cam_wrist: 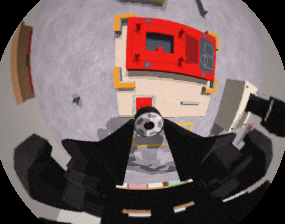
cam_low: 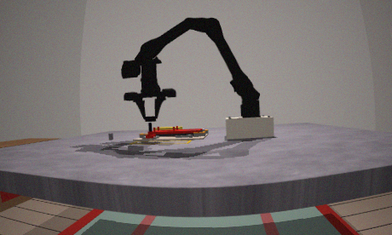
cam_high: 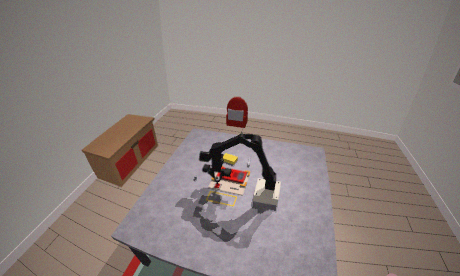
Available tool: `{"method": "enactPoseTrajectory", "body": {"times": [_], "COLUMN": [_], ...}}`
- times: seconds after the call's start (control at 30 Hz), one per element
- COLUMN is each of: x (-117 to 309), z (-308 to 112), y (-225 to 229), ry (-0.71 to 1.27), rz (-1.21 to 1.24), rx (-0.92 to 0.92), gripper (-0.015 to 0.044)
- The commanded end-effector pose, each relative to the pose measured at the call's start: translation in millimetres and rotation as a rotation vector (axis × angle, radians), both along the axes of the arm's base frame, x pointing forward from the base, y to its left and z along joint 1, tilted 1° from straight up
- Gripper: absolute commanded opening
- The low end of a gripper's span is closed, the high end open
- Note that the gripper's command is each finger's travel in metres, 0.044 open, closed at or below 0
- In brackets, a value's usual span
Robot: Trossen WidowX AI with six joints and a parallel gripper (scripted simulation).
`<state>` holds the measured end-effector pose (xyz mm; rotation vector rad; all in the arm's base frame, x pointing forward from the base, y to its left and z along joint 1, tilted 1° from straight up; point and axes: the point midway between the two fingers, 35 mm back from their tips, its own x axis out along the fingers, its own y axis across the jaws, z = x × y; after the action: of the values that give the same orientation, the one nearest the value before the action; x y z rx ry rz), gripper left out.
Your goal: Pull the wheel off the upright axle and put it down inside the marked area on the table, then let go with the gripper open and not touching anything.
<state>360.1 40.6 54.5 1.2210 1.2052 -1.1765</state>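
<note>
My gripper [cam_high: 217, 178] [cam_low: 150, 119] [cam_wrist: 148, 121] points down and is shut on the dark wheel [cam_wrist: 157, 125], whose grey, spotted face and dark centre hole show in the wrist view. It holds the wheel above the upright black axle [cam_low: 150, 128]; in the exterior view a small gap shows between them. The axle stands on a red base [cam_high: 217, 185] [cam_low: 151, 134] [cam_wrist: 144, 104]. In the wrist view the axle is hidden. The marked area, a yellow outline [cam_high: 222, 203] [cam_wrist: 190, 128], lies on the table beside the board; the arm's shadow falls over part of it.
The cream board [cam_wrist: 168, 95] carries a red plate [cam_high: 235, 175] [cam_wrist: 193, 40] with pegs, between orange corner brackets. A yellow block [cam_high: 230, 159] lies behind it. A small grey object [cam_high: 195, 178] [cam_low: 111, 136] [cam_wrist: 76, 100] stands to the left. The arm's pale base [cam_high: 266, 194] [cam_low: 250, 128] is at the right.
</note>
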Motion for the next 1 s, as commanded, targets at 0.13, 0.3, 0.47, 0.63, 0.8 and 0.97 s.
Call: {"method": "enactPoseTrajectory", "body": {"times": [0.13, 0.3, 0.47, 0.63, 0.8, 0.97], "x": [-1.5, -3.5, -14.2, -27.1, -40.7, -55.1], "z": [31.8, 28.1, 30.2, 32.0, 33.6, 35.1], "y": [-0.5, 2.7, 27.3, 51.2, 72.4, 91.6], "ry": [-0.007, 0.000, -0.001, -0.001, -0.001, -0.002], "rz": [0.003, -0.001, 0.000, 0.004, 0.006, 0.004], "rx": [0.002, 0.000, 0.003, 0.006, 0.009, 0.010], "gripper": [0.0000, 0.0000, 0.0000, 0.0000, 0.0000, 0.0000]}}
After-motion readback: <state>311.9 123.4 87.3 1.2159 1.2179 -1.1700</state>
